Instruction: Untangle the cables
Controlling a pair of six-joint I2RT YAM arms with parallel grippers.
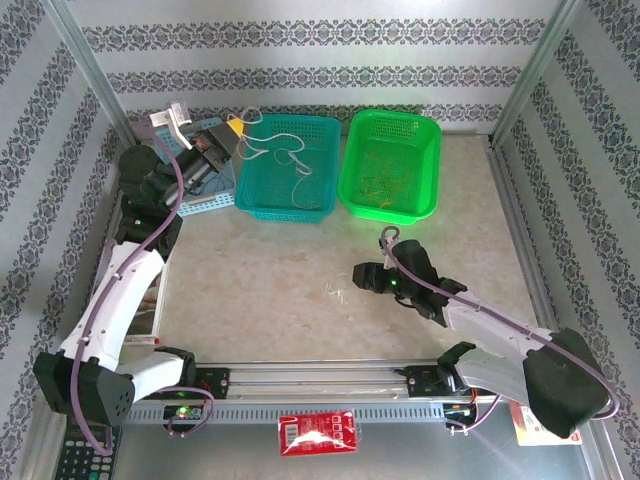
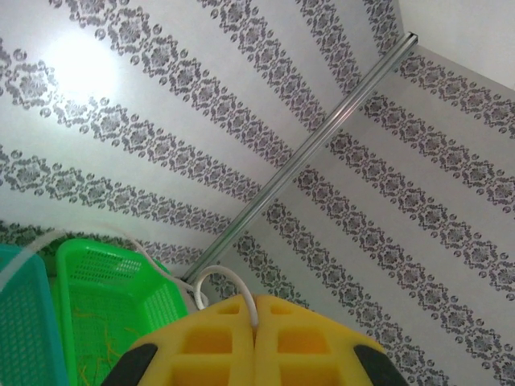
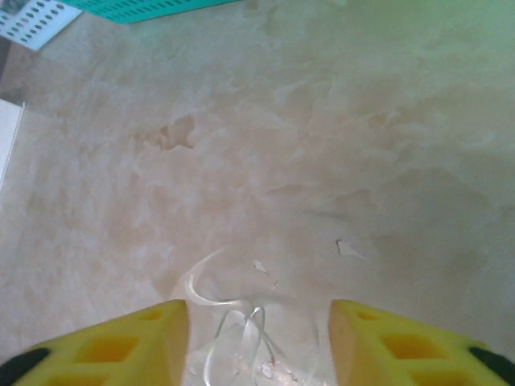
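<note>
My right gripper [image 3: 257,312] stood partly open astride the loose white strand [image 3: 232,331] on the table [image 3: 338,121], far nearer it than my left gripper [image 2: 256,322], pinched shut on another white cable [image 2: 211,276] by the teal basket [image 1: 285,212].

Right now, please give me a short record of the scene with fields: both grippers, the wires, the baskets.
left gripper: shut on a thin white wire strand, above the teal plastic mesh basket
right gripper: open, low over the beige table, around another curly white wire
green plastic mesh basket: yellow-orange wire strands inside
</note>
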